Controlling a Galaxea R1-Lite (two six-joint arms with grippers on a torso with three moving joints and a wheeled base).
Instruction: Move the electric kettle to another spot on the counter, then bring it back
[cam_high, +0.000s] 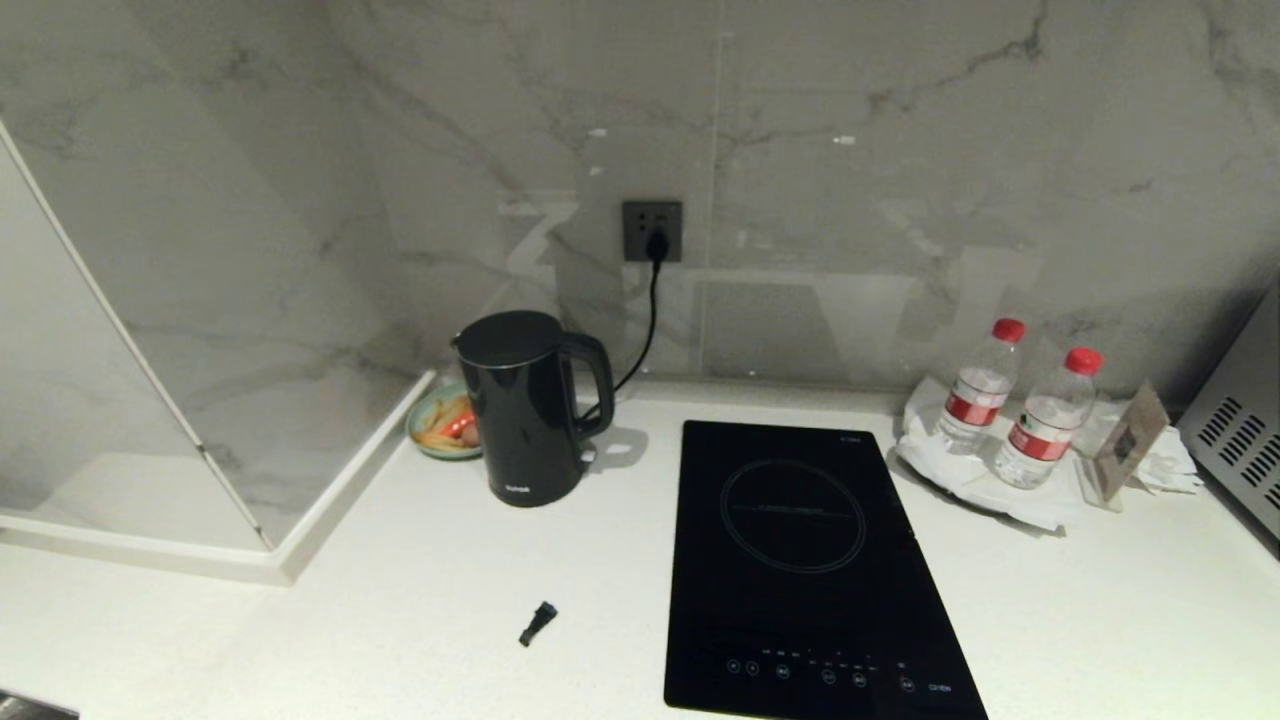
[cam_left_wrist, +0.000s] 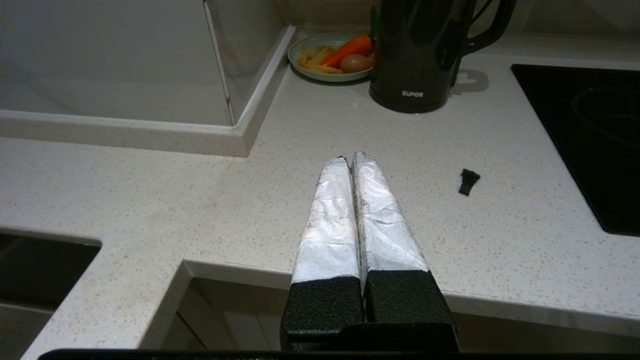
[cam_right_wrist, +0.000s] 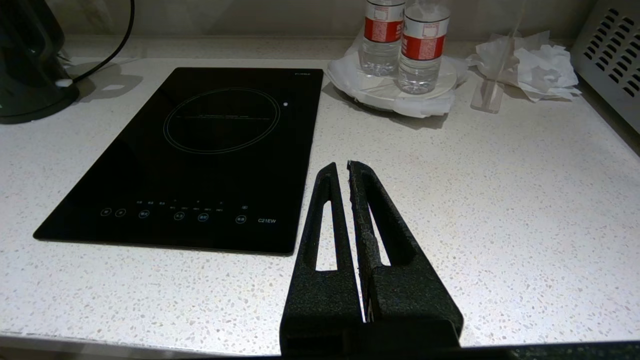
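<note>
The black glossy electric kettle stands upright at the back left of the white speckled counter, handle turned to the right, with a cord running up to the wall socket. It also shows in the left wrist view as the electric kettle, far ahead of my left gripper, whose white-wrapped fingers are pressed together, empty, over the counter's front edge. My right gripper is shut and empty above the counter, beside the hob. Neither arm appears in the head view.
A black induction hob lies right of the kettle. A green dish of food sits behind the kettle on its left. Two water bottles on white paper stand at the back right. A small black scrap lies near the front. A raised white ledge bounds the left.
</note>
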